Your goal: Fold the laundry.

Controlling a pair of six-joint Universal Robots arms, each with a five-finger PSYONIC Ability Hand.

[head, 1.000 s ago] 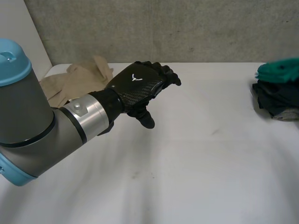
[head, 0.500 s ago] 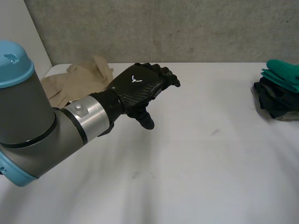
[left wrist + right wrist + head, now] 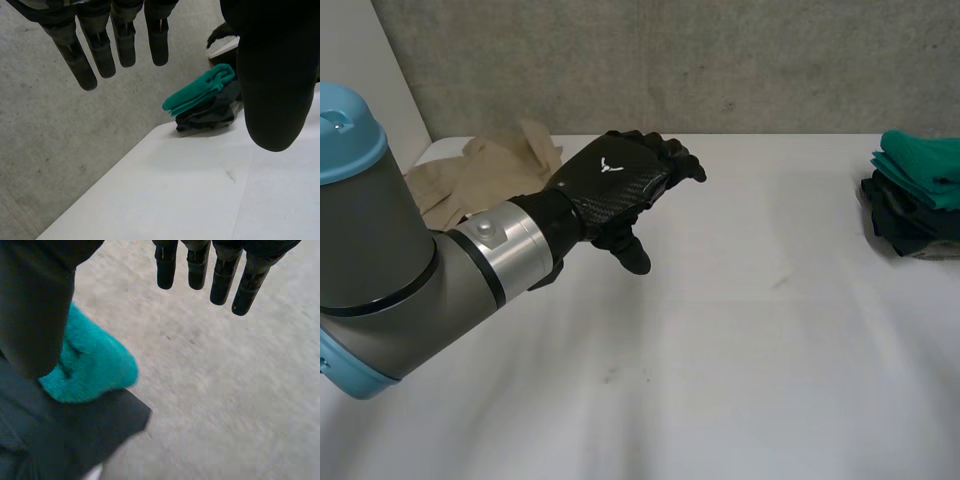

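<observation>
One beige heap, one folded stack

Three cameras, one landmark: the folded teal cloth on its dark pile.

The head view sits high behind the arms, looking down and forward over the white table to the grey wall, with the teal cloth far off to the side. The left wrist view looks out along the left hand, straight at the teal cloth from well away. The right wrist view is tight in beside the teal cloth, looking past the right hand. All three share that cloth, and head and left wrist views also share the table before it.
</observation>
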